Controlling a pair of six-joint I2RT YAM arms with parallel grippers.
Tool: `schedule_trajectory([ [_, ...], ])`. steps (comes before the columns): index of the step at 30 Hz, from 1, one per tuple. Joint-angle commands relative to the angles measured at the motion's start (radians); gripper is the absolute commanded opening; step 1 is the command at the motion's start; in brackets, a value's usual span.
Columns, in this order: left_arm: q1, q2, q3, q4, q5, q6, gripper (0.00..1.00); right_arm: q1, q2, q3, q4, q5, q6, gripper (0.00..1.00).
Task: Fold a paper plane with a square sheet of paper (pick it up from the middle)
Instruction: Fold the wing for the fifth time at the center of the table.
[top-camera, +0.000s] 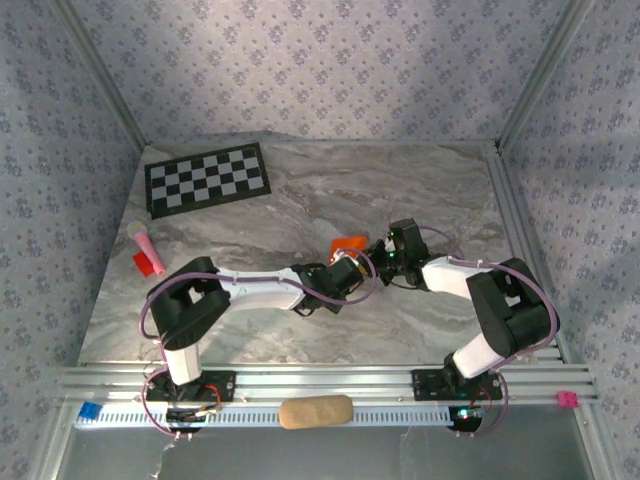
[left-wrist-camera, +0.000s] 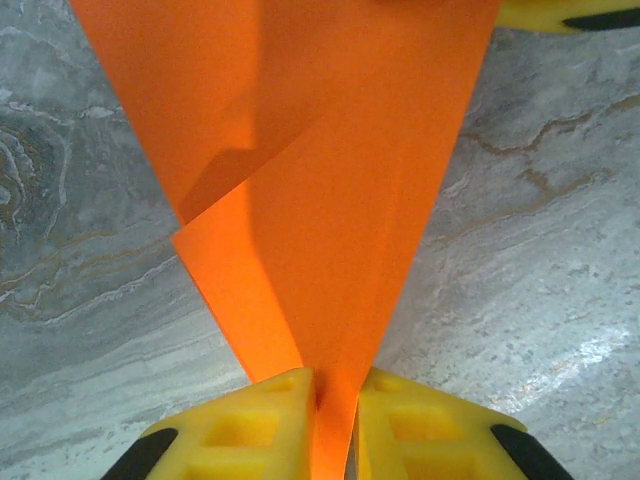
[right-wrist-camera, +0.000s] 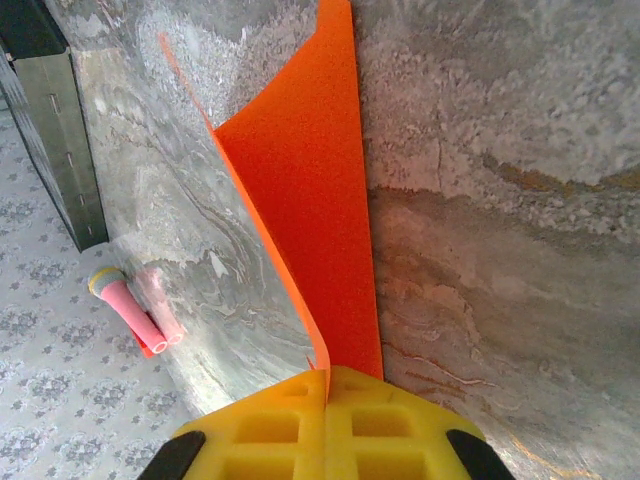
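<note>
The left gripper (left-wrist-camera: 335, 398) is part open around the narrow end of the orange paper (left-wrist-camera: 330, 200), its jaws not yet closed on the creased sheet. The right gripper (right-wrist-camera: 328, 385) is clamping another edge of it. The paper is between the two near the middle of the table (top-camera: 250, 330), well apart from the checkerboard sheet (top-camera: 208, 180) at the far left corner.

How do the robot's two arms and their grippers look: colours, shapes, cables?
The left arm and the right arm have white links between bulky black joints. A thin lilac cable loops along each arm. A small green light glows near the right wrist. The left gripper and the right gripper have blocky yellow fingers with rectangular recesses and black outer patches.
</note>
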Motion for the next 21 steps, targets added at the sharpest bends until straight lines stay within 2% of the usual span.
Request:
schedule_trajectory([
  [1,-0.007,0.013,-0.001,-0.006,-0.014,-0.006,0.19,-0.007,-0.022,-0.009,0.001,0.000,0.006,0.00],
  [4,-0.007,0.013,-0.003,-0.009,-0.018,-0.012,0.21,-0.007,-0.023,-0.007,0.000,0.001,0.005,0.00],
  [8,-0.007,0.013,-0.005,-0.010,-0.021,-0.010,0.19,-0.007,-0.025,-0.007,-0.002,-0.001,0.002,0.00],
  [15,-0.008,0.018,-0.006,-0.015,-0.020,-0.006,0.10,-0.009,-0.033,-0.010,-0.005,-0.004,-0.003,0.02],
  [21,-0.006,0.018,-0.012,-0.003,-0.019,-0.026,0.08,-0.025,-0.074,-0.001,-0.081,0.019,-0.063,0.14],
])
